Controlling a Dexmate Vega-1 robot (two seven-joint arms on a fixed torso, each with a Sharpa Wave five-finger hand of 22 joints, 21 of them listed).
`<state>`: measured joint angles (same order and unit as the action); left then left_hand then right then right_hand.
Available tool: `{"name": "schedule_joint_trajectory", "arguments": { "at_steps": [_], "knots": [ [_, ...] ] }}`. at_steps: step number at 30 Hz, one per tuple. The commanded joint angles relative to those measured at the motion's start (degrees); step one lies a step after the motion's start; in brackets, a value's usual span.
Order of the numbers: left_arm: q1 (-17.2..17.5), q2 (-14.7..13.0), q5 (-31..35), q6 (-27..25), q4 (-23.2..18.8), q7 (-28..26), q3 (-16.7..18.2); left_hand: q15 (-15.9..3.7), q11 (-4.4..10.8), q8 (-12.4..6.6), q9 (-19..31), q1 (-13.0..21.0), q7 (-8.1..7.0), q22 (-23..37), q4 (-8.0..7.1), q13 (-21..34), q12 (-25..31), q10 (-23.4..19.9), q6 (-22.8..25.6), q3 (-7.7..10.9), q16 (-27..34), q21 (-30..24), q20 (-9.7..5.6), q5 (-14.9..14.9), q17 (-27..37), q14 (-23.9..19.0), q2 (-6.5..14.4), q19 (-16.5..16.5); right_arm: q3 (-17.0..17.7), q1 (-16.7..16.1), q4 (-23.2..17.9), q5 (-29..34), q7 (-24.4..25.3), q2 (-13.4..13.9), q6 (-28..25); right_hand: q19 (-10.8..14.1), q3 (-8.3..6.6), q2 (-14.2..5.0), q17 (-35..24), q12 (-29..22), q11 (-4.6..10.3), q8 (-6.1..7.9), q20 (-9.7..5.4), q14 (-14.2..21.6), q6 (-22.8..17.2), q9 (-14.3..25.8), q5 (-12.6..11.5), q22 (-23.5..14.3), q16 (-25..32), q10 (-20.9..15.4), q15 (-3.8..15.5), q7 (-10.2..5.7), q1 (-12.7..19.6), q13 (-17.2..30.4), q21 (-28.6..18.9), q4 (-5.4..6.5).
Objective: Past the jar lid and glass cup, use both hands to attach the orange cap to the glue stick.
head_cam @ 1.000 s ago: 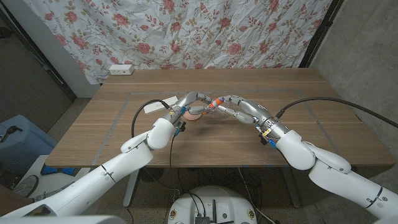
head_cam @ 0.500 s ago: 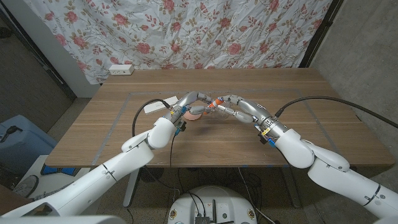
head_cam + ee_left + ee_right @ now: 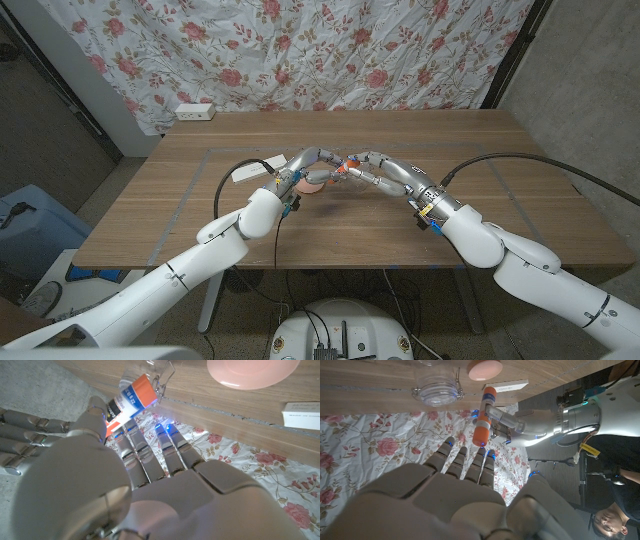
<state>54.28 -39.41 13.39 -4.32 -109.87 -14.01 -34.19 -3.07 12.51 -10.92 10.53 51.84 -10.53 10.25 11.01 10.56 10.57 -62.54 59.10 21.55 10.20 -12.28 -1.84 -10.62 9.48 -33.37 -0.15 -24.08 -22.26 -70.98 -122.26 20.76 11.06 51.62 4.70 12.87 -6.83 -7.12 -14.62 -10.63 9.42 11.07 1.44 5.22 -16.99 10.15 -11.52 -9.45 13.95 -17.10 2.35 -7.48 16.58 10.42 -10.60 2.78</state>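
Currently I count two hands, one glue stick, one cap, one lid, one cup, one white box and one power strip.

Left hand (image 3: pixel 312 165) and right hand (image 3: pixel 372 172) meet fingertip to fingertip at the centre of the head view, raised above the wooden table (image 3: pixel 520 190). The glue stick (image 3: pixel 486 408), a cylinder with orange ends and a white printed label, sits between them. Left fingers (image 3: pixel 506 419) pinch its white label end. The orange cap (image 3: pixel 480 436) lies at the right fingertips (image 3: pixel 479 462); I cannot tell whether they pinch it or only touch it. Remaining right fingers lie side by side, straight. The label carries dark print that I cannot read.

A round, flat pink lid (image 3: pixel 309 186) lies just below the left hand in the head view. A clear glass cup (image 3: pixel 436 392) with a wire clasp stands beside the lid. A white box (image 3: pixel 244 173) lies left of the hands. A white power strip (image 3: pixel 195 112) rests at the table's upper left edge, before a floral cloth (image 3: pixel 330 50).
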Motion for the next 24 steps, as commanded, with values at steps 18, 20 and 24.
{"name": "schedule_joint_trajectory", "arguments": {
  "at_steps": [18,20,24],
  "knots": [
    [0.75,-0.05,0.31,-0.07,-0.47,-0.72,0.22,-7.23,0.28,-0.47,0.22,-1.81,1.70,0.28,-1.23,0.29,0.30,-0.24,2.82,2.03,0.04,0.05,0.21,-0.19,0.07,-0.57,2.64,-0.38,-1.59,0.91,0.09,-0.84,-1.01,-0.81,-0.53,0.27,-0.46,-0.50,-0.02,-0.28,-0.70,0.23,-0.23,-0.09,-0.58,0.10,-0.76,-0.32,-0.34,-0.74,0.89,0.39,-1.13,0.06,-0.35,0.18],
    [0.79,-0.11,0.21,0.49,-0.25,-0.78,0.24,-7.25,0.28,-0.48,0.22,-1.79,1.65,0.28,-1.21,0.29,0.30,-0.24,2.85,2.03,0.04,0.05,0.21,-0.19,0.07,-0.55,2.64,-0.36,-1.48,0.76,-0.10,-0.69,-0.68,-0.86,-0.66,0.30,-0.49,-0.52,0.00,-0.28,-0.69,0.22,-0.26,-0.04,-0.58,0.10,-0.78,-0.32,-0.33,-0.76,0.85,0.43,-1.14,0.06,-0.36,0.18],
    [0.93,-0.21,0.21,0.79,-0.22,-0.84,0.28,-7.30,0.28,-0.48,0.22,-1.77,1.68,0.28,-1.22,0.29,0.31,-0.25,2.85,2.06,0.06,0.06,0.21,-0.19,0.08,-0.56,2.69,-0.35,-1.23,0.56,-0.42,-0.33,-0.09,-0.87,-0.75,0.36,-0.54,-0.54,0.05,-0.29,-0.69,0.24,-0.32,-0.03,-0.69,0.10,-0.81,-0.31,-0.36,-0.84,0.83,0.43,-1.17,0.06,-0.37,0.16]
  ]
}}
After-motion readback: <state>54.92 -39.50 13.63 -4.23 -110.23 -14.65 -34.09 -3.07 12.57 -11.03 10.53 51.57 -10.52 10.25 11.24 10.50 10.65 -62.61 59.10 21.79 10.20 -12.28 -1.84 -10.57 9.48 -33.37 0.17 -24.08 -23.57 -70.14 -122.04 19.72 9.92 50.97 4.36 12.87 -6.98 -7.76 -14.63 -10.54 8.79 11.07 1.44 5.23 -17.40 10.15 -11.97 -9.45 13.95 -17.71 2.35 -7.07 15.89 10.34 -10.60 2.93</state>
